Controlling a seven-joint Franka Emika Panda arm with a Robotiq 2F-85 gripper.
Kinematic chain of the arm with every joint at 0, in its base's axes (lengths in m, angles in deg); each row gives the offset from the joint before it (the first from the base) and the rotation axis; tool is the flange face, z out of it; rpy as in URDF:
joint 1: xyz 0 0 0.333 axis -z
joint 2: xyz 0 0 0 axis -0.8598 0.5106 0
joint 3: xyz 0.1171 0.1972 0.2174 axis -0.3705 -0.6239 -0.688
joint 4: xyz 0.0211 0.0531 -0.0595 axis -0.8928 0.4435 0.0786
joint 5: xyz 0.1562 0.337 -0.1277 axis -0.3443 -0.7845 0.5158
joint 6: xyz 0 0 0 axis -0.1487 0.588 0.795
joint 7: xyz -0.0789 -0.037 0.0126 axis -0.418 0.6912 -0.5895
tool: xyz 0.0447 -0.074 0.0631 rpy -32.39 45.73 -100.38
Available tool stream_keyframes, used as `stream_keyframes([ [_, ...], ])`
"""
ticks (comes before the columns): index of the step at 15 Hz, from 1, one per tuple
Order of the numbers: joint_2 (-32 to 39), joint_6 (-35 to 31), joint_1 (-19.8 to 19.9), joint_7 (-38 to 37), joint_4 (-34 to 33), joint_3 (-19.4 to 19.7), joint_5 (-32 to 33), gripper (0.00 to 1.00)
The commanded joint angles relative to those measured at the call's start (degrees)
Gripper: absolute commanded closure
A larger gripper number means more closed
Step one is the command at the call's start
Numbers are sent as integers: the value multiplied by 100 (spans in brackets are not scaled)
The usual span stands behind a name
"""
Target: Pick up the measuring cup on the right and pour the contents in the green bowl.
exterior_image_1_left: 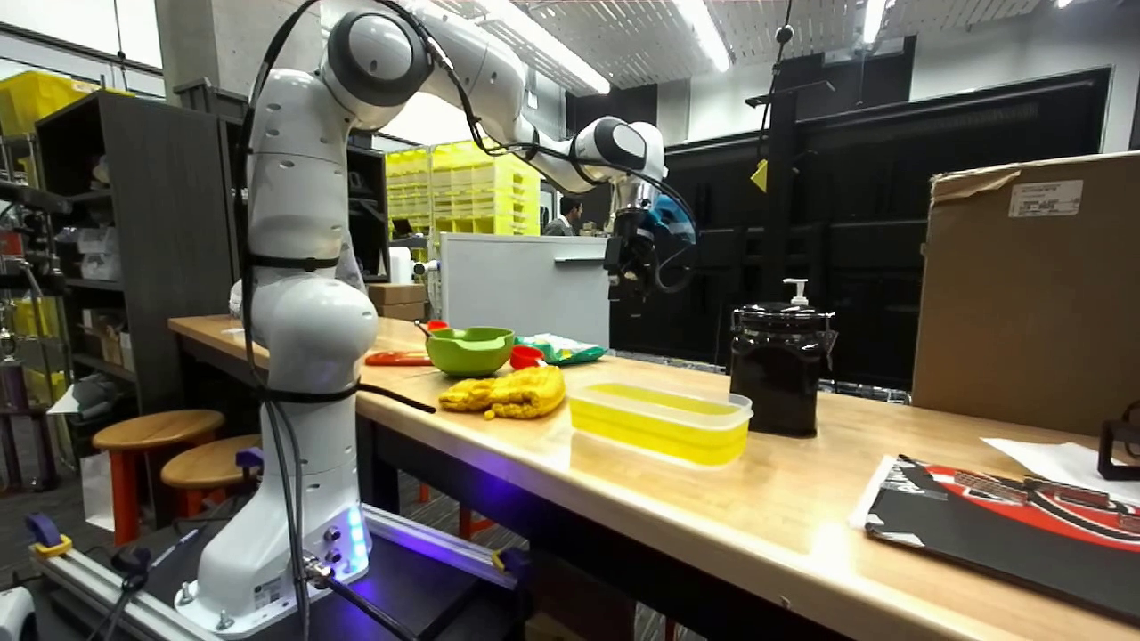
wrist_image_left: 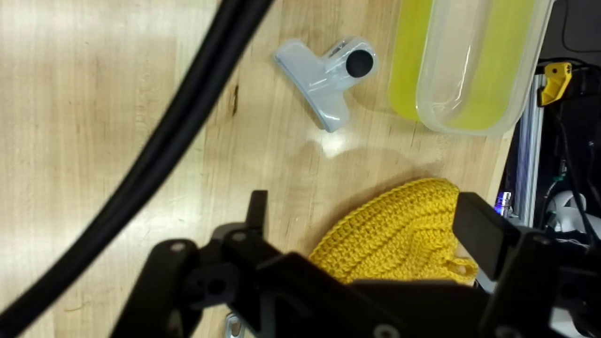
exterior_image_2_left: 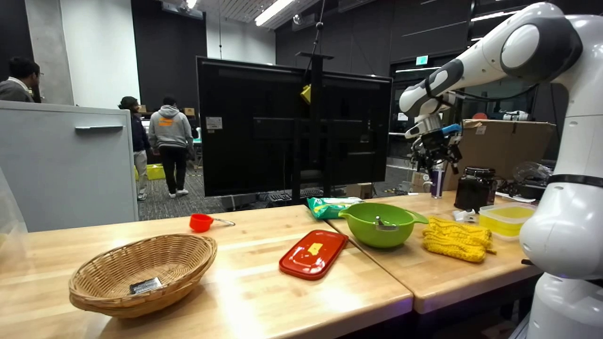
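Note:
A small red measuring cup [exterior_image_1_left: 525, 357] sits on the table just right of the green bowl [exterior_image_1_left: 469, 352] in an exterior view; its inside cannot be made out. Another red cup [exterior_image_2_left: 201, 222] with a metal handle rests farther off, near the back edge. The bowl [exterior_image_2_left: 382, 226] stands upright, and a metal piece [exterior_image_2_left: 385, 225] shows at its inside. At the lower edge of the wrist view peeks a metal handle end [wrist_image_left: 234, 326]; what it belongs to is hidden. My gripper [wrist_image_left: 368, 218] hangs high above the table, open, holding nothing, with its fingers spread wide.
Below the gripper lies a yellow knitted cloth [wrist_image_left: 399, 230], beside a white clip [wrist_image_left: 324, 82] and a translucent yellow tray [wrist_image_left: 469, 70]. A black jar [exterior_image_1_left: 775, 369] stands behind the tray. Farther along are a green packet [exterior_image_2_left: 332, 207], red lid [exterior_image_2_left: 313, 254] and wicker basket [exterior_image_2_left: 141, 301].

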Motion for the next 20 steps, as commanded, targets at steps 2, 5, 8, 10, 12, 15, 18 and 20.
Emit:
stream_keyframes([
  [2, -2, 223, 31, 42, -80, -17, -399, 0],
  [5, 0, 329, 50, 113, -67, -7, -1147, 0],
  [8, -160, 184, -315, -560, 89, -358, -1675, 0],
  [10, -168, 22, -475, -877, 110, -551, -1949, 0],
  [12, -136, -203, -770, -1366, 108, -859, -2043, 0],
  [15, 46, -484, -1311, -2368, -29, -1394, -2071, 0],
  [18, 350, -595, -1818, -3414, -313, -1910, -2111, 0],
  [20, 605, -358, -2144, -3787, -641, -2253, -2116, 0],
])
